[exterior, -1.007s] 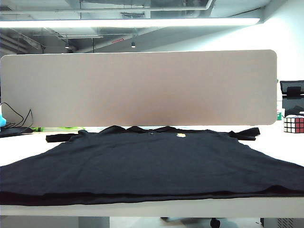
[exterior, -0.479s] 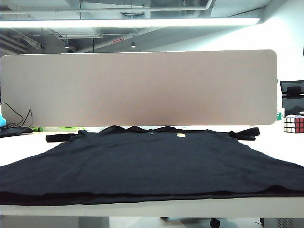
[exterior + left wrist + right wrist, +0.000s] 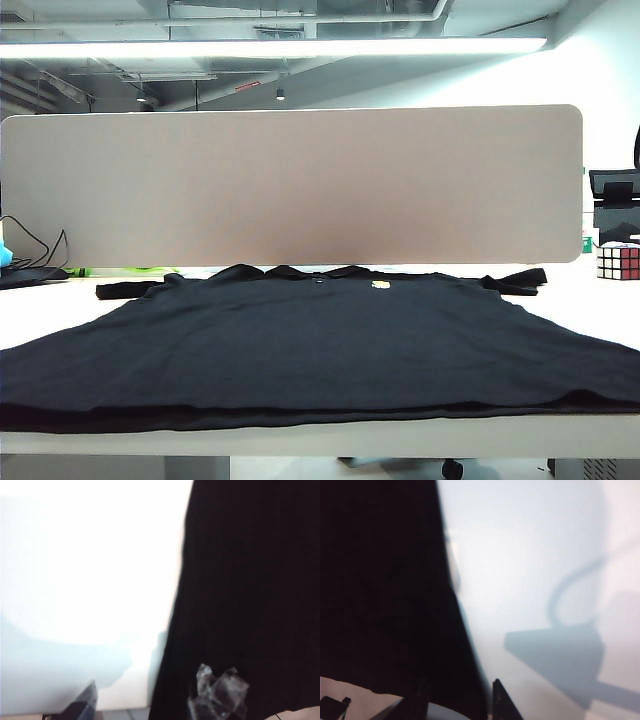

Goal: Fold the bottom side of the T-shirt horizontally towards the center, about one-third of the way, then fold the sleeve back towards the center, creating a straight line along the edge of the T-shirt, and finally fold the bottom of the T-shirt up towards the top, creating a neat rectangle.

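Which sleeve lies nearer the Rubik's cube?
The right sleeve, on the exterior view's right, beside the cube; the left sleeve lies at the far left. The left gripper and right gripper sit open at the T-shirt's side edges.

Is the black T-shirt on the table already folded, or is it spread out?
Spread out: the T-shirt lies flat across the table, both sleeves out, collar far, hem near.

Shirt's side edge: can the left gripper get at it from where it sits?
Probably yes. The left gripper hangs open above the T-shirt, its fingertips straddling the fabric's edge on the white table; nothing is between them.
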Available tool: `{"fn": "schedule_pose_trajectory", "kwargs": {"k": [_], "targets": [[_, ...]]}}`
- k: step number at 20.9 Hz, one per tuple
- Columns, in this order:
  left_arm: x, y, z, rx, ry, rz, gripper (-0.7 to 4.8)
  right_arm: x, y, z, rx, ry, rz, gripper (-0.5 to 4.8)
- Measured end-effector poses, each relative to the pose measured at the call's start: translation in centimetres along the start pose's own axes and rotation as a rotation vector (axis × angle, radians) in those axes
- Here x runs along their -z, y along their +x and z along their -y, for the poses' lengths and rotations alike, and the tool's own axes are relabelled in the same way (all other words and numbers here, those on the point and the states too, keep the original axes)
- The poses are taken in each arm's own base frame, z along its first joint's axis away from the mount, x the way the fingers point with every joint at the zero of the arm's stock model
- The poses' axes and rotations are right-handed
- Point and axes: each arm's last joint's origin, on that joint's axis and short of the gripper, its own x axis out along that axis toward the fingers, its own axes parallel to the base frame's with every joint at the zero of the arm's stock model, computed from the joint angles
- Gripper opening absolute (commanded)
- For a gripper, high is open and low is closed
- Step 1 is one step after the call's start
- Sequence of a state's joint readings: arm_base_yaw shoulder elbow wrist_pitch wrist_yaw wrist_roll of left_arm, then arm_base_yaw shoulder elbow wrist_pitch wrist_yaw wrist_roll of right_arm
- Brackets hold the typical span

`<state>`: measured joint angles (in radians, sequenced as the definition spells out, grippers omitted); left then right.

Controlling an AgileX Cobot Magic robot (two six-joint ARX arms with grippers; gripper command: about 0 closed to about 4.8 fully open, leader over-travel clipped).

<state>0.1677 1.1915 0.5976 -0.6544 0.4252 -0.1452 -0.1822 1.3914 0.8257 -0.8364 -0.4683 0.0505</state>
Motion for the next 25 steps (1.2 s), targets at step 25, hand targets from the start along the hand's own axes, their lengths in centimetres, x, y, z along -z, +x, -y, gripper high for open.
{"fn": "schedule_pose_trajectory", "kwargs": {"k": [25], "targets": [[-0.4,1.6,-0.3,0.055,0.039,-0.072,2.25,2.3,2.8,1.0,-0.051,-0.007,-0.03,2.3]]}}
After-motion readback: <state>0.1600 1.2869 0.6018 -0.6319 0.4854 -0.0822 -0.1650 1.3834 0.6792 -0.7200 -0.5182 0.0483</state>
